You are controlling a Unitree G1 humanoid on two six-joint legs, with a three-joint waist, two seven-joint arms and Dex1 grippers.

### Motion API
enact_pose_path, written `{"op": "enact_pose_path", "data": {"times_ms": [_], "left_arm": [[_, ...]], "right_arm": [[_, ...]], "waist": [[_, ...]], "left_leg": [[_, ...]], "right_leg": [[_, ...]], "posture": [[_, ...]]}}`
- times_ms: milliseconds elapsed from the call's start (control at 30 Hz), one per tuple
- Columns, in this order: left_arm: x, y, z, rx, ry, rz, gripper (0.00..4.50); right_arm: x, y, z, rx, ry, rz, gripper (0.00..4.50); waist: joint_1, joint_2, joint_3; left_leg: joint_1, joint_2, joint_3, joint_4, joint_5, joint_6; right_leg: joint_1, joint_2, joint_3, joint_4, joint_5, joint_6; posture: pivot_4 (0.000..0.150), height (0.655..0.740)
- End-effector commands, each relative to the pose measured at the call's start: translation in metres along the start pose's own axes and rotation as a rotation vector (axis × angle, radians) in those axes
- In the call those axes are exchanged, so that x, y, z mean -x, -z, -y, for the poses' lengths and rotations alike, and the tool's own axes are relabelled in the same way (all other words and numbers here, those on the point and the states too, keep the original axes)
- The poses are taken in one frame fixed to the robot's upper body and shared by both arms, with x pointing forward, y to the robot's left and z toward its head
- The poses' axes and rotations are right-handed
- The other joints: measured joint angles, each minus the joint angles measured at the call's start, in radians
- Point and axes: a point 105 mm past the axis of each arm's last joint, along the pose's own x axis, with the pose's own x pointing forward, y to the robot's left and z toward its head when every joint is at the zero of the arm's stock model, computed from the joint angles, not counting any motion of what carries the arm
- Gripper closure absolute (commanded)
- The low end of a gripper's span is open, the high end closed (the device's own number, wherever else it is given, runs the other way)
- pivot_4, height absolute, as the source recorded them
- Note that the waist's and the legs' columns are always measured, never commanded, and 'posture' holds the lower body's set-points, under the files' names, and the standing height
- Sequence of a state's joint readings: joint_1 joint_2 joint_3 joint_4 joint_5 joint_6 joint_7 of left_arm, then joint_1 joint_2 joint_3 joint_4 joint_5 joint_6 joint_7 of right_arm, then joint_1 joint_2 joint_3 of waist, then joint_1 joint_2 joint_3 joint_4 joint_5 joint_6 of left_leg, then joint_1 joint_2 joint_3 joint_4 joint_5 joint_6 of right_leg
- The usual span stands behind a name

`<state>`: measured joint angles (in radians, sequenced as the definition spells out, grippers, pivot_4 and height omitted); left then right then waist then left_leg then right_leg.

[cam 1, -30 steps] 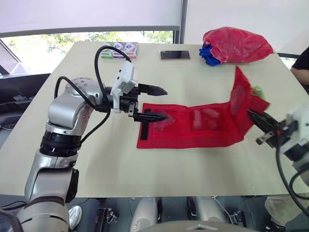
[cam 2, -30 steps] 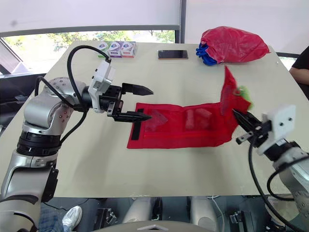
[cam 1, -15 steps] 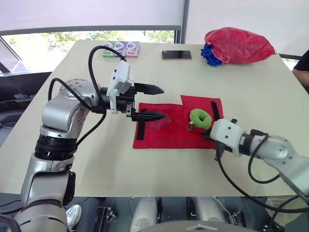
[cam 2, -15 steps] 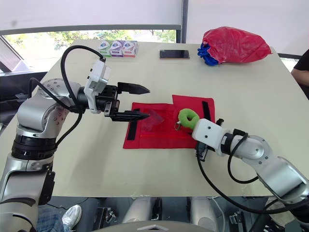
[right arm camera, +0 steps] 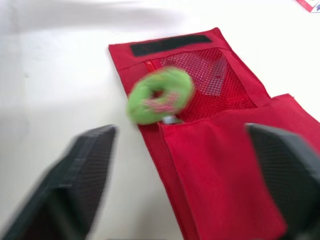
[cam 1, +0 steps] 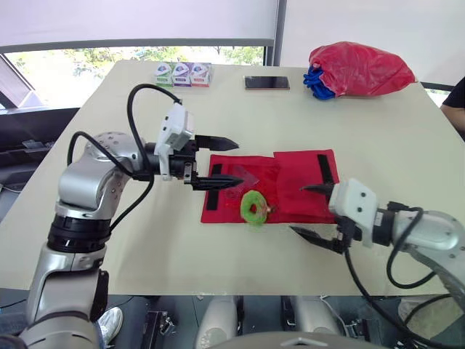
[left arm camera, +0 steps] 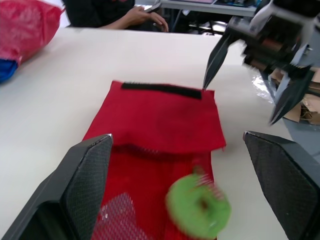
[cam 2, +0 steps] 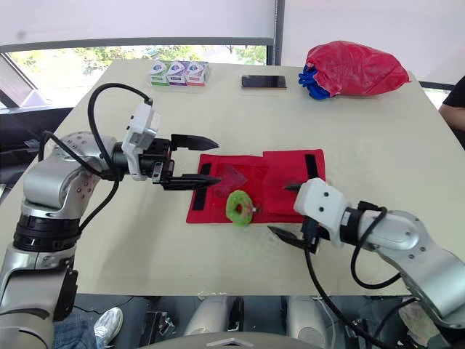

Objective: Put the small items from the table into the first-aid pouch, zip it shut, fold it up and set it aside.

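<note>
The red first-aid pouch (cam 1: 290, 182) lies flat mid-table, its right flap folded over the middle, with black strips at the left end and on the flap. A green ring-shaped item (cam 1: 253, 208) sits at the pouch's front edge, over the mesh pocket (right arm camera: 210, 75). My left gripper (cam 1: 238, 161) is open above the pouch's left end, holding nothing. My right gripper (cam 1: 298, 209) is open just off the pouch's front right corner, and nothing is between its fingers. From the left wrist I see the folded flap (left arm camera: 165, 125), the ring (left arm camera: 198, 206) and the right gripper (left arm camera: 247, 82).
At the back right lies a red plastic bag (cam 1: 360, 67) with something blue beside it. A phone (cam 1: 267, 83) and small boxes (cam 1: 183, 73) lie along the far edge. A person sits at the right edge (cam 1: 456, 94).
My right gripper carried the pouch's raised right end over onto the middle, let go and opened. The green ring slid from the flap to the front edge. The left arm barely shifted.
</note>
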<state>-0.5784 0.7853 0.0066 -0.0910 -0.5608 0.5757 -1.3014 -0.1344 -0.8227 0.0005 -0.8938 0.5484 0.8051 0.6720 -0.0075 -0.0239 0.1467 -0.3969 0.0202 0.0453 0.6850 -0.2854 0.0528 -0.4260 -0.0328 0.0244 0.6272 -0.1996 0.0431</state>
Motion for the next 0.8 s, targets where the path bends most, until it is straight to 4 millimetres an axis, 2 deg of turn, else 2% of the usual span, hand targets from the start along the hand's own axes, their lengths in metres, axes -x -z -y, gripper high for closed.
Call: {"op": "enact_pose_path", "data": {"times_ms": [33,200,467,533,633,800], "left_arm": [[0.017,0.017,-0.008,0.057,-0.094,-0.007,0.00],[0.034,0.055,-0.013,0.291,-0.247,0.000,0.00],[0.050,0.087,-0.022,0.573,-0.428,0.068,0.00],[0.046,0.094,-0.020,0.684,-0.426,0.061,0.00],[0.028,0.099,-0.007,0.825,-0.342,0.009,0.00],[0.021,0.099,-0.020,1.082,-0.359,0.084,0.00]], "right_arm": [[0.014,-0.025,0.004,-0.006,-0.006,0.119,0.05],[0.030,-0.041,0.018,-0.023,0.013,0.212,0.05],[0.041,-0.051,0.029,-0.006,0.026,0.226,0.05],[0.042,-0.053,0.030,0.002,0.027,0.225,0.05],[0.041,-0.058,0.032,0.014,0.026,0.233,0.05],[0.039,-0.064,0.032,0.026,0.024,0.247,0.05]], "waist": [[-0.003,0.000,0.000],[-0.003,-0.001,0.000],[0.006,-0.001,0.000],[0.006,-0.002,0.000],[0.006,-0.002,0.000],[0.014,-0.002,0.000]], "left_leg": [[0.000,0.000,0.000,0.000,0.000,0.000],[0.000,0.001,0.000,0.000,0.000,0.000],[0.000,0.000,-0.002,0.000,0.000,0.000],[0.000,0.000,-0.002,0.000,0.000,0.000],[0.000,0.000,-0.002,0.000,0.000,0.000],[0.000,0.000,-0.002,0.000,0.000,0.000]], "right_leg": [[0.000,0.000,0.000,0.000,0.000,0.000],[0.000,-0.001,-0.001,0.000,0.000,0.000],[0.000,-0.002,-0.003,0.000,0.000,0.000],[0.000,-0.002,-0.003,0.000,0.000,0.000],[0.000,-0.002,-0.003,0.000,0.001,0.000],[0.001,-0.002,-0.003,0.000,0.001,0.000]], "posture": [[0.150,0.7400],[0.150,0.7400],[0.150,0.7400],[0.150,0.7400],[0.150,0.7400],[0.150,0.7400]]}}
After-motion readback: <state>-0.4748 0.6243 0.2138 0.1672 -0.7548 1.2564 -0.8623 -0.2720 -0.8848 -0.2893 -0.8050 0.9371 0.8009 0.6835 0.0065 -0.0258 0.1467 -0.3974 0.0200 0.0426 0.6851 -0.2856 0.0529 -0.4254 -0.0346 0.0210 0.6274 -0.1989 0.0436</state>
